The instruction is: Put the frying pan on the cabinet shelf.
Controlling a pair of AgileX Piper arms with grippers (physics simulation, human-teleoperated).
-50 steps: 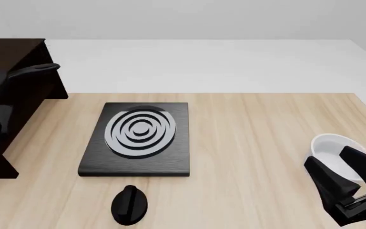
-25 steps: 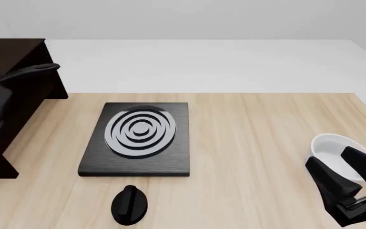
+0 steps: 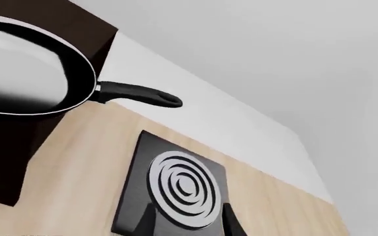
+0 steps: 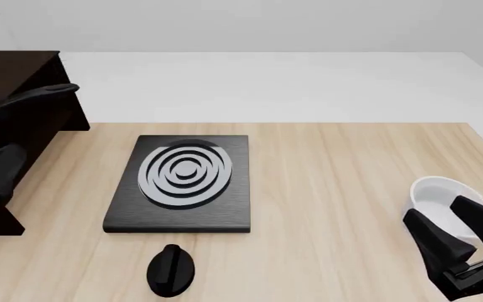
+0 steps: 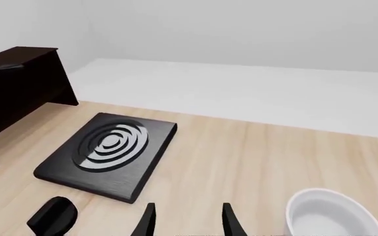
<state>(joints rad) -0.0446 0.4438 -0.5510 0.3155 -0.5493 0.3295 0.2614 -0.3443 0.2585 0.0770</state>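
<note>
The frying pan [image 3: 25, 73] rests on the cabinet shelf [image 4: 15, 69], handle jutting toward the black square plate [image 4: 183, 182], beyond the nearer left tool [image 3: 187, 223], spread and empty.

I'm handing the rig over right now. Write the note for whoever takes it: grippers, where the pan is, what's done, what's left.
Left gripper: open, holds nothing, clear of the pan, in front of the cabinet.
Right gripper: open, empty, low over the table beside the white bowl.
Pan: sits on the cabinet top, its handle jutting out past the cabinet edge towards the burner plate.
Done: pan placed and released.
Left: nothing apparent on the pan; just check it sits steady and park the arms.
</note>
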